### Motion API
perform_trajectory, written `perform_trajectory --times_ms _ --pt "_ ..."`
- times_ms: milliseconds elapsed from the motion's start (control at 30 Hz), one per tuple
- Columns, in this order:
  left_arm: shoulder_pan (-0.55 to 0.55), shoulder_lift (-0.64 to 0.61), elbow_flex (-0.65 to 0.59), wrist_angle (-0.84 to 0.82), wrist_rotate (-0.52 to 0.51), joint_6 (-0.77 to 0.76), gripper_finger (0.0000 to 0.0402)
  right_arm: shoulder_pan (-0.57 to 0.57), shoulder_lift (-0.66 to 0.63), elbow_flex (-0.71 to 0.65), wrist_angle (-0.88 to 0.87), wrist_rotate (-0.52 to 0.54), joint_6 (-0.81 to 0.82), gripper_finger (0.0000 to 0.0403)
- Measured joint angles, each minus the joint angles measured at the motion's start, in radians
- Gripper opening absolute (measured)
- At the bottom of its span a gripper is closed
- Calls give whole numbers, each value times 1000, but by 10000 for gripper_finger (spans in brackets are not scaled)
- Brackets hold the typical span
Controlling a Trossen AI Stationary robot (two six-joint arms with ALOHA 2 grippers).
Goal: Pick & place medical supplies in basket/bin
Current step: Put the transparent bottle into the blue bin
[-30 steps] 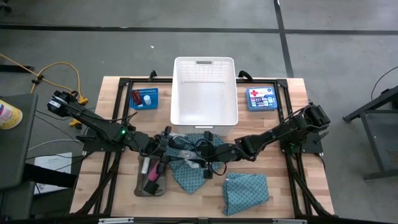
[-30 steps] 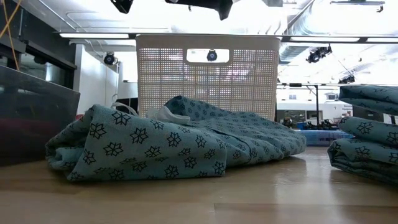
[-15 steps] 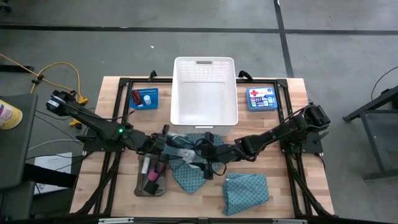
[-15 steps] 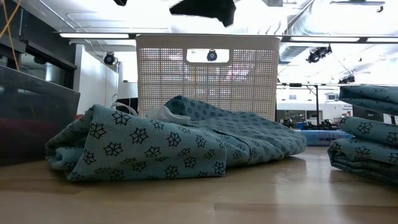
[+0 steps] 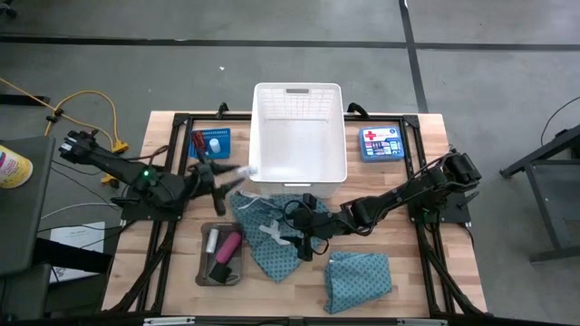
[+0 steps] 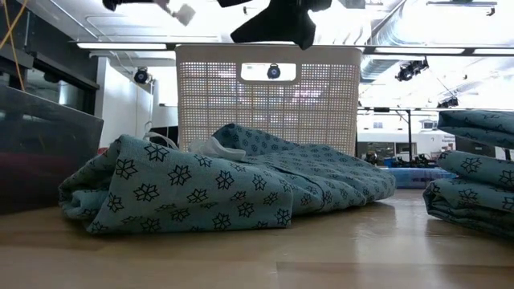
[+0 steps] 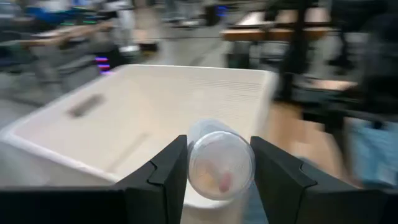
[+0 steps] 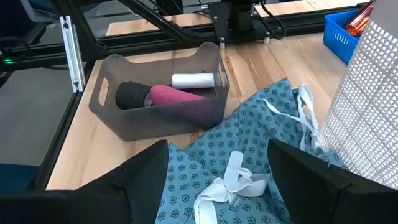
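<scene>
My left gripper [image 5: 227, 172] is shut on a clear round container [image 7: 221, 165] with a small pink piece inside, raised beside the near left corner of the white slotted basket [image 5: 298, 136]. My right gripper [image 8: 217, 149] is open and hovers over the spread teal dotted cloth [image 5: 272, 237] and its white ties [image 8: 233, 177]. That cloth lies flat on the table against the basket's near wall. A second teal cloth [image 5: 360, 279] lies folded near the table's near edge. The grey tray [image 5: 204, 272] holds a white tube [image 5: 211, 241], a pink cylinder [image 5: 228, 244] and a black block [image 5: 220, 270]. My left gripper pinches the clear container by its round body [image 7: 193, 163] between the two fingers [image 7: 168, 171], one on each side. The fingers come level from the table's left. The container [image 5: 241, 169] is lifted clear, lies about level and sticks out past the fingertips toward the basket.
A small blue mesh basket [image 5: 210, 143] with red and white pieces stands left of the white basket. The flat blue box with a red cross [image 5: 380, 143] lies to its right. Bare wood shows at the table's near edge [image 6: 257, 257]. In the low view dark arm parts [image 6: 273, 20] hang overhead.
My left gripper has risen from over the teal cloth beside the tray and swung toward the table's far left, carrying the clear container up to the white basket's near left corner. The cloth underneath now shows uncovered. My right arm has kept its place.
</scene>
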Motion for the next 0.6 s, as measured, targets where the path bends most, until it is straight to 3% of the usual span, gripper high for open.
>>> perform_trajectory --times_ms 167,367,467,600 --pt "115 -13 0 -52 -59 -19 148 0 0 0 0 0 0 262" --pt "336 -5 0 -176 -72 -78 148 2 0 0 -1 -1 0 262" --pt "450 -6 0 -260 -48 -116 148 6 0 0 -3 -1 0 262" --pt "598 -6 -14 -314 69 -144 148 9 0 0 -8 -2 -1 262"
